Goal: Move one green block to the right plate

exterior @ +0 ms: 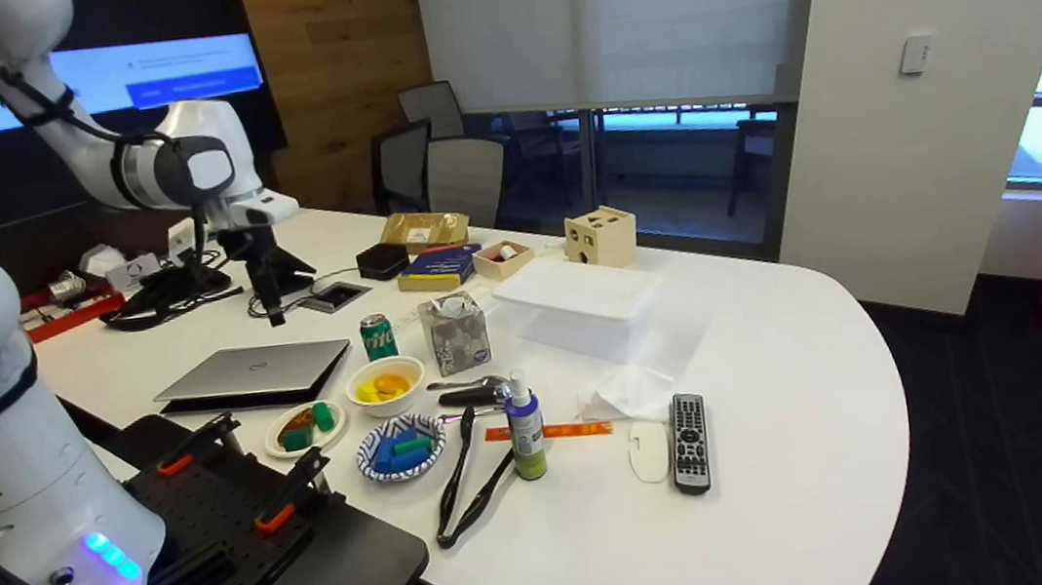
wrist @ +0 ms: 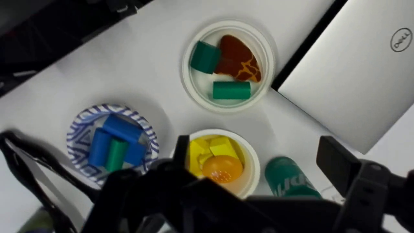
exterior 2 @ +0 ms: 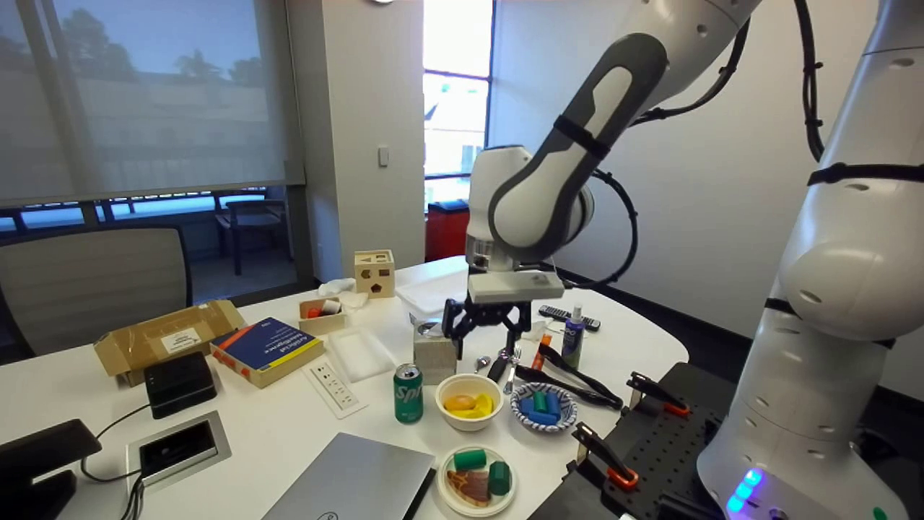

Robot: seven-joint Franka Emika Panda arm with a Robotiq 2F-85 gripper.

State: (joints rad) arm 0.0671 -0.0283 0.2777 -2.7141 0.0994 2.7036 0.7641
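A white plate [wrist: 229,108] holds two green blocks, a cylinder [wrist: 231,90] and a faceted one [wrist: 205,57], beside a brown piece with orange marks. A blue-and-white patterned bowl [wrist: 152,137] holds a green block [wrist: 116,155] among blue blocks. Both dishes also show in both exterior views: the white plate [exterior 2: 449,498] and the patterned bowl [exterior: 366,467]. A white bowl [wrist: 254,161] between them holds yellow blocks and an orange-yellow oval piece. My gripper [exterior 2: 485,352] is open and empty, held above the table; in the wrist view its fingers [wrist: 258,155] straddle part of this bowl and a can.
A green Sprite can [exterior 2: 408,393] stands beside the white bowl. A closed silver laptop [wrist: 359,71] lies beside the white plate. A tissue box [exterior: 457,334], black tongs [exterior: 469,485], a spray bottle [exterior: 526,429] and a clear lidded bin [exterior: 581,305] are also on the table.
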